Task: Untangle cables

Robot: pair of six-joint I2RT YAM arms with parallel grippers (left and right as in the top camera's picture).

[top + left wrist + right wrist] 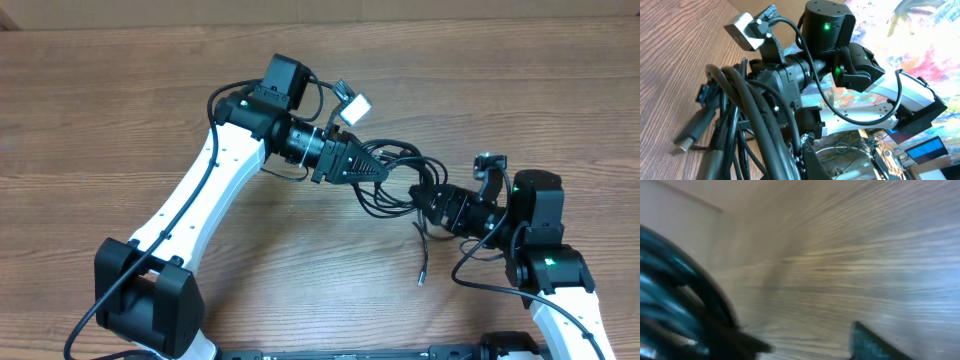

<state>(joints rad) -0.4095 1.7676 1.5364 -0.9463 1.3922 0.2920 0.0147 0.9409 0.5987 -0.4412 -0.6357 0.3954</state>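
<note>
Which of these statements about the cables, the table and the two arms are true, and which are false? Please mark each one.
1. The cables lie bunched between the left gripper and the right gripper. True.
2. One cable end trails out of the bunch onto the bare table. True.
3. The table is white plastic. False: it shows brown wood grain.
4. The left gripper hangs far from the cables. False: it is right at the edge of the bunch.
5. The right wrist view is sharp. False: it is blurred.
</note>
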